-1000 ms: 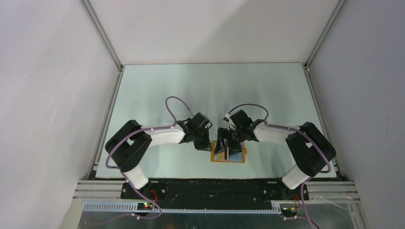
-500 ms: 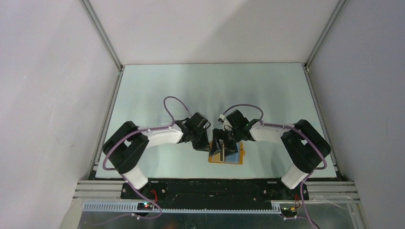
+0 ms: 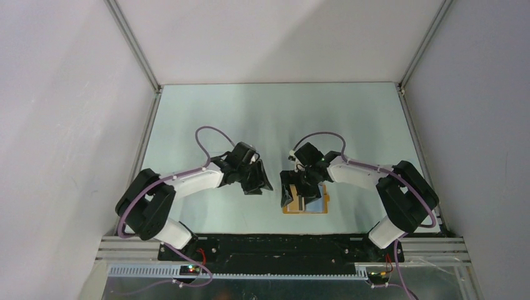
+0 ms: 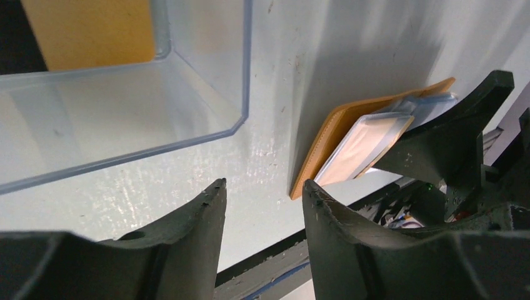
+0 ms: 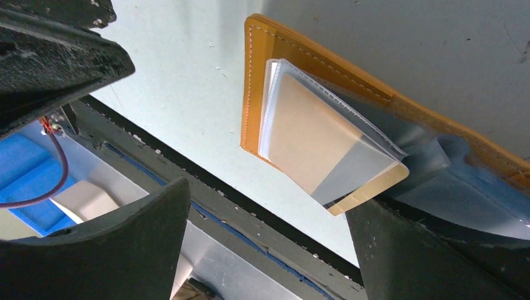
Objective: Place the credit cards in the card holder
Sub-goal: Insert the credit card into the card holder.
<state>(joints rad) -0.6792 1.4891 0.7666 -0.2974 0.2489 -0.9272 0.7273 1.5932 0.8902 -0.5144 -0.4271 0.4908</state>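
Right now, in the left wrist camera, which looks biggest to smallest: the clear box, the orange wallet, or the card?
clear box (nearest the camera, so maybe not truly biggest)
orange wallet
card

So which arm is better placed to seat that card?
Right. The right pincer hangs open over the card holder, straddling the protruding card; the left pincer is off to the side.

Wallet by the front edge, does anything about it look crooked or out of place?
Yes. The card sits skewed in the open wallet, angled against its stitched edge, with one corner poking out of the clear sleeve, so it looks only partly tucked in.
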